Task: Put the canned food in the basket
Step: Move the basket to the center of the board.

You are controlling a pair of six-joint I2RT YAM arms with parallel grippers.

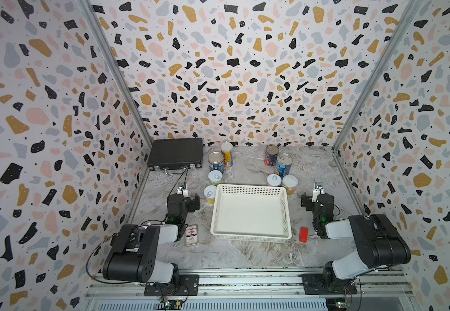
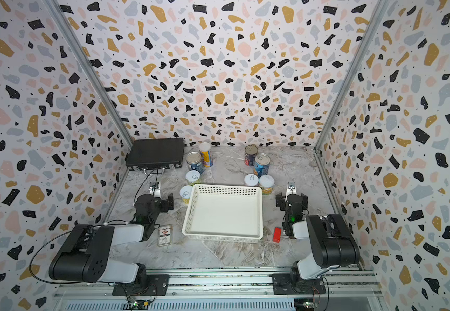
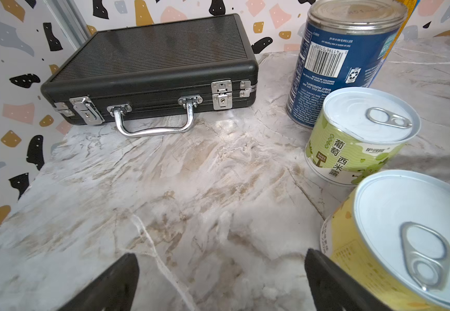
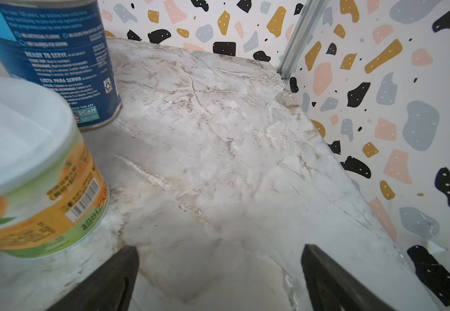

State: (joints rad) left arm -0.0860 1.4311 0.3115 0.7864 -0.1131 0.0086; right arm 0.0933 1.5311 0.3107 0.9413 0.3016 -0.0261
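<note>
In both top views the white perforated basket [image 1: 250, 234] sits empty mid-worktop [image 1: 258, 253], all cans upright beyond or beside its far end, and the left hand [image 1: 184, 192] is nearest the yellow can [image 1: 209, 194] by the far left corner. The left wrist view shows that hand's jaws wide and empty, the smooth white-lidded yellow can [image 3: 404, 242] just beside one finger. In the right wrist view the right hand [image 4: 219, 280] is equally wide and empty, the orange can [image 4: 37, 194] near it to one side.

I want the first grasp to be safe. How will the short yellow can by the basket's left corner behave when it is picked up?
The yellow can stands upright and squat, so it probably won't tip easily. Its rigid round wall looks smooth, so it may slip in a loose grip. It appears sealed, pull tab intact, so likely fairly heavy for its size.
</note>
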